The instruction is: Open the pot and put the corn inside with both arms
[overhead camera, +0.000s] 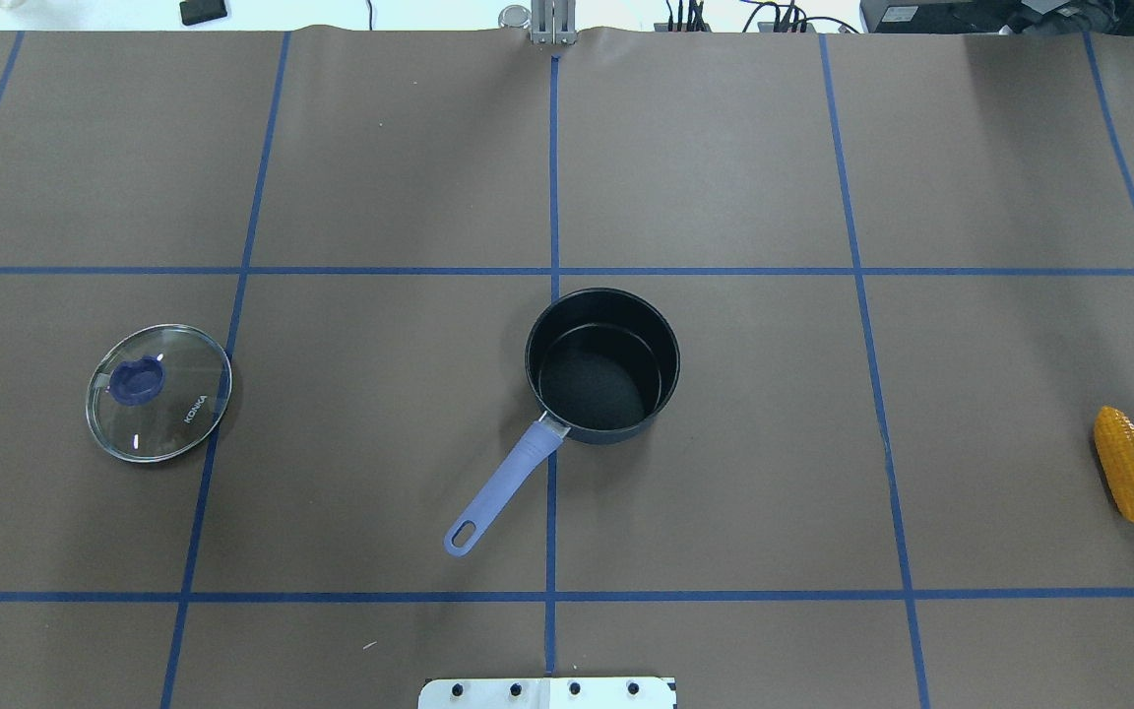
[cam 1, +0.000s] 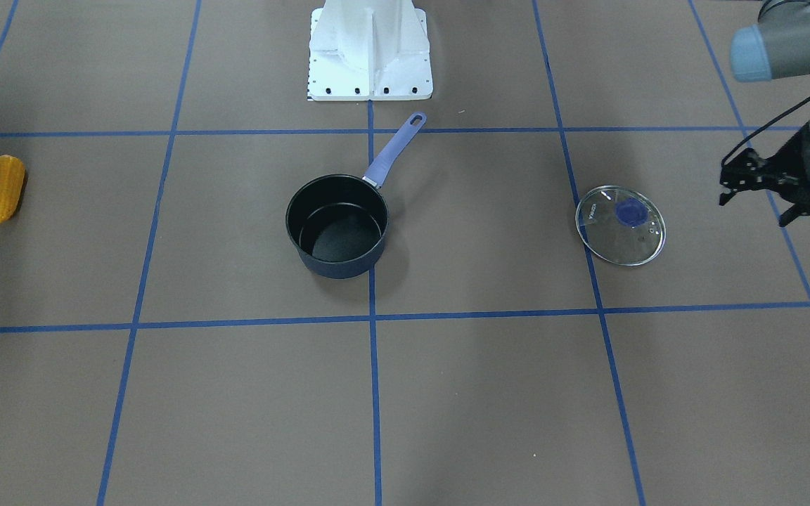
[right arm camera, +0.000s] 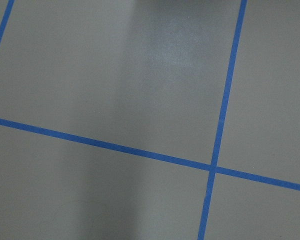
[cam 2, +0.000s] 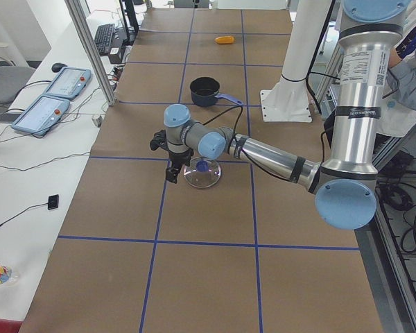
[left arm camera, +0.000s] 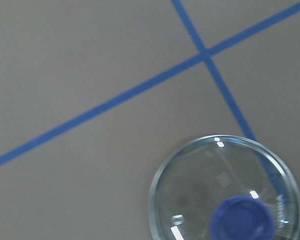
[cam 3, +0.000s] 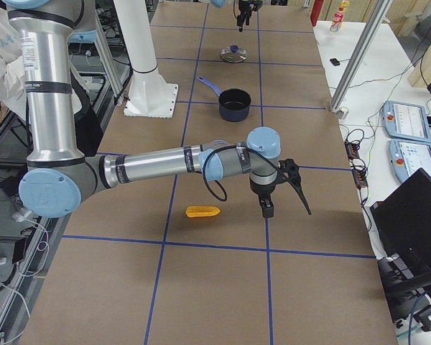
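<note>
The pot [cam 1: 337, 225] stands open and empty at the table's middle, with its lavender handle [cam 1: 394, 151] pointing toward the robot base; it also shows in the overhead view [overhead camera: 601, 364]. The glass lid [cam 1: 620, 225] lies flat on the table, knob up, apart from the pot. My left gripper [cam 1: 754, 209] hovers open and empty beside the lid, on the side away from the pot. The corn [overhead camera: 1130, 478] lies on the table at the far right. My right gripper [cam 3: 286, 212] hangs above the table near the corn [cam 3: 202, 212]; it is open.
The white base pedestal [cam 1: 370, 53] stands behind the pot. Blue tape lines [overhead camera: 554, 271] grid the brown table. The left wrist view looks down on the lid [left arm camera: 190, 195] and its blue knob [left arm camera: 242, 220]. The right wrist view shows only table and tape.
</note>
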You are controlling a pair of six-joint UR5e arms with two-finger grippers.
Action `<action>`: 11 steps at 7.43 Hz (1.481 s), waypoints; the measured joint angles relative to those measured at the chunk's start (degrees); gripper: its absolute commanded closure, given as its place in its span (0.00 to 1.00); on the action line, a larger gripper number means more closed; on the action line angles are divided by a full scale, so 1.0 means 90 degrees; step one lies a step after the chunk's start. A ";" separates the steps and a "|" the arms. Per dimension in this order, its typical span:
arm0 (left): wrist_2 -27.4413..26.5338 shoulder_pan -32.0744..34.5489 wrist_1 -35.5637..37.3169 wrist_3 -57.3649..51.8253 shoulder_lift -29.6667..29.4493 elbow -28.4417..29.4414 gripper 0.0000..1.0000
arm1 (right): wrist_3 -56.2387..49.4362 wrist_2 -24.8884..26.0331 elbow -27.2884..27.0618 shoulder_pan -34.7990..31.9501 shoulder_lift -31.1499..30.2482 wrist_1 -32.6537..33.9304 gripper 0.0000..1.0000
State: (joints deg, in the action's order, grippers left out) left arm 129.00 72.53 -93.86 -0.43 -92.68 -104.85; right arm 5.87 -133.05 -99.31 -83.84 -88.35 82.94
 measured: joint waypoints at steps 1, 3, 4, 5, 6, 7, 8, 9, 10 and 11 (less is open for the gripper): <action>0.0016 0.0706 0.0441 -0.1076 0.0007 0.0176 0.02 | 0.0281 -0.0013 -0.0083 0.0103 -0.0083 -0.0171 0.00; 0.0013 0.1737 0.0729 -0.2711 0.0060 0.0874 0.02 | 0.1293 -0.0002 -0.0395 0.0537 -0.0533 -0.0978 0.00; 0.0028 0.2160 0.0630 -0.3007 0.0081 0.1184 0.02 | 0.1813 0.0064 -0.0506 0.0803 -0.0845 -0.1493 0.00; 0.0036 0.2393 0.0539 -0.3083 0.0088 0.1335 0.02 | 0.2319 0.0218 -0.0553 0.1085 -0.1279 -0.2213 0.00; 0.0040 0.2491 0.0494 -0.3096 0.0099 0.1395 0.02 | 0.2936 0.0465 -0.0567 0.1445 -0.1799 -0.3135 0.00; 0.0041 0.2523 0.0477 -0.3097 0.0104 0.1413 0.02 | 0.3596 0.0793 -0.0567 0.1898 -0.2249 -0.3998 0.00; 0.0042 0.2532 0.0472 -0.3098 0.0106 0.1413 0.02 | 0.4287 0.1322 -0.0564 0.2531 -0.2533 -0.4598 0.00; 0.0046 0.2534 0.0469 -0.3097 0.0110 0.1407 0.02 | 0.4873 0.1951 -0.0538 0.3217 -0.2687 -0.4942 0.01; 0.0091 0.2537 0.0466 -0.3095 0.0111 0.1406 0.02 | 0.5223 0.2399 -0.0435 0.3713 -0.2805 -0.5250 0.02; 0.0179 0.2537 0.0462 -0.3093 0.0112 0.1410 0.02 | 0.5382 0.2677 -0.0190 0.4027 -0.2909 -0.5671 0.06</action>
State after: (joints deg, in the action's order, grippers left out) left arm 130.61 95.36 -89.70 -28.27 -91.68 -92.16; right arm 54.31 -108.96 -101.01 -47.59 -114.53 31.91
